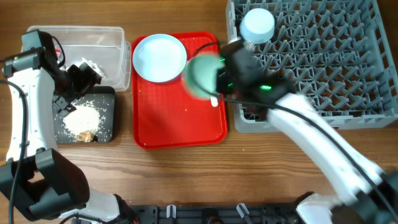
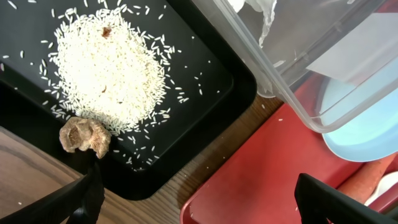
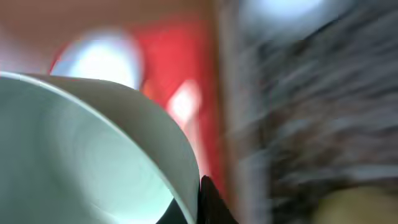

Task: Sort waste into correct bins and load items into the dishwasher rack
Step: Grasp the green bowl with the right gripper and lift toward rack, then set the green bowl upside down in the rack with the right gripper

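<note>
While my right hand is clamped on the green bowl over the red tray beside the rack, my left hand hangs, fingers apart, where the tub meets the black tray.

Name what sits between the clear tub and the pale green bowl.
The light blue plate, on the red tray, separates clear tub and pale green bowl; overhead view.

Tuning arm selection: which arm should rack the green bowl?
Right. The right gripper holds the pale green bowl beside the dishwasher rack; the left gripper is open by the black tray, beyond the red tray.
</note>
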You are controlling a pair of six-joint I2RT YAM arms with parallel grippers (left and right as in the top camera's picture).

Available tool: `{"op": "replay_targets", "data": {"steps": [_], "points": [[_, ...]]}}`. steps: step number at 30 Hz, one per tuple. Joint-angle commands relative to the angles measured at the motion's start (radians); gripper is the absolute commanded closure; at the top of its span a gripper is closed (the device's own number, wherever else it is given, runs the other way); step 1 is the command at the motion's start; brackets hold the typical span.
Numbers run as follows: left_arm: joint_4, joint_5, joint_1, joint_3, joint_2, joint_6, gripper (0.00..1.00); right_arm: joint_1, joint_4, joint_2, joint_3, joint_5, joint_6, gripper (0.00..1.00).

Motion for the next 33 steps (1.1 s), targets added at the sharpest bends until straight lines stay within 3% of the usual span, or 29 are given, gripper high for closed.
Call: {"op": "replay_targets", "data": {"steps": [1, 2, 4, 8, 11, 23, 30, 33], "points": [[0.0, 0.002, 0.003, 0.003, -0.003, -0.013, 0.0, -0.054, 0.004, -0.027, 0.012, 0.795, -0.016, 0.96], [0.0, 0.002, 0.003, 0.003, -0.003, -0.013, 0.0, -0.08, 0.034, 0.003, 0.012, 0.924, -0.064, 0.96], [0.0, 0.001, 0.003, 0.003, -0.003, -0.013, 0.0, -0.116, 0.131, 0.062, 0.012, 0.962, -0.22, 0.96], [0.0, 0.002, 0.003, 0.003, -0.003, -0.013, 0.0, -0.183, 0.412, 0.238, 0.012, 0.977, -0.7, 0.96], [0.0, 0.002, 0.003, 0.003, -0.003, -0.013, 0.0, -0.195, 0.55, 0.355, 0.012, 0.977, -0.857, 0.96], [-0.001, 0.001, 0.003, 0.003, -0.003, -0.013, 0.0, -0.261, 0.563, 0.436, -0.008, 0.917, -0.866, 0.96], [0.004, 0.001, 0.003, 0.003, -0.003, -0.013, 0.0, -0.178, 0.504, 0.437, -0.013, 0.901, -0.902, 0.96], [0.004, 0.001, 0.003, 0.003, -0.003, -0.013, 0.0, -0.126, 0.493, 0.437, -0.013, 0.901, -0.921, 0.86]]}}
